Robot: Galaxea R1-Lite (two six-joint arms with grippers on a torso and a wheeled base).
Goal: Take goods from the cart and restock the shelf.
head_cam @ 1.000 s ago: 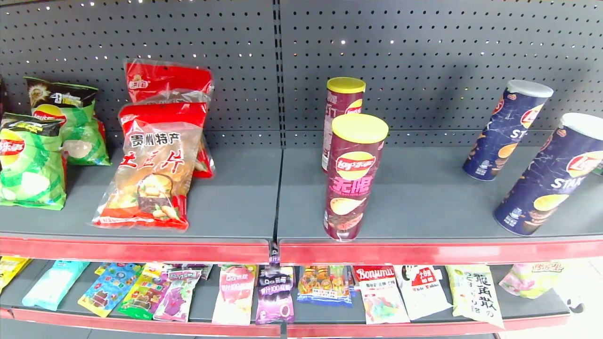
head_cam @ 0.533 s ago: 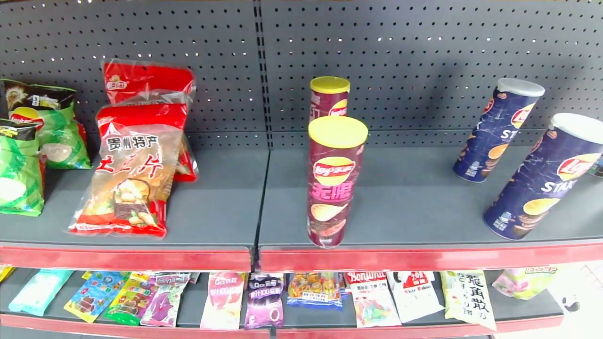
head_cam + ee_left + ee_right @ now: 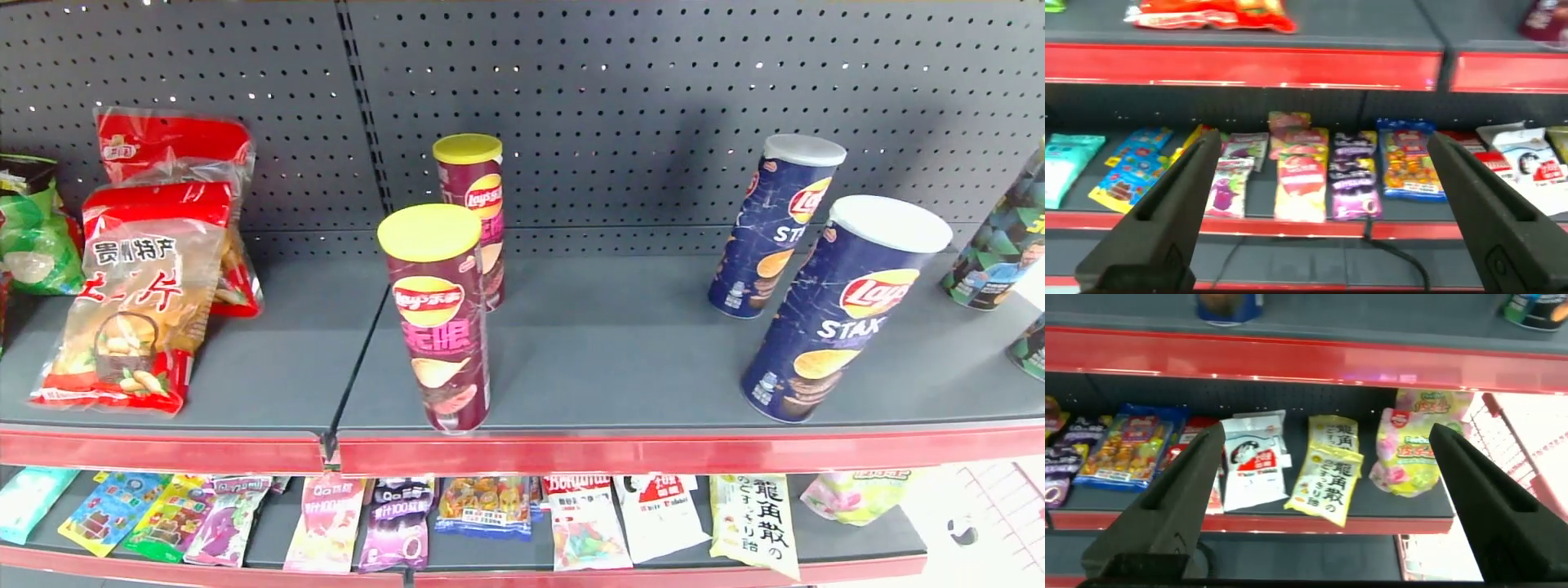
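**Both claws spread and empty before the lower board**

We are facing the shelf (image 3: 620, 351). On its upper board two maroon cans (image 3: 441, 327) are standing upright, one at the front lip and one behind it near the pegboard (image 3: 653, 98). To their right two blue cans (image 3: 841, 318) are standing front and back in the same way, well apart from the maroon pair. Red bags (image 3: 139, 294) are leaning at the left, and a green can (image 3: 1000, 237) is showing at the right edge. Below, flat packets (image 3: 571, 523) are lying in a row on the lower board.

Our left claw (image 3: 1323, 143) is hanging spread wide, gripping nothing, facing those packets. Our right claw (image 3: 1327, 433) is spread the same way, also empty, farther right along the row. The cart (image 3: 1527, 433) is showing just past the shelf's right end.
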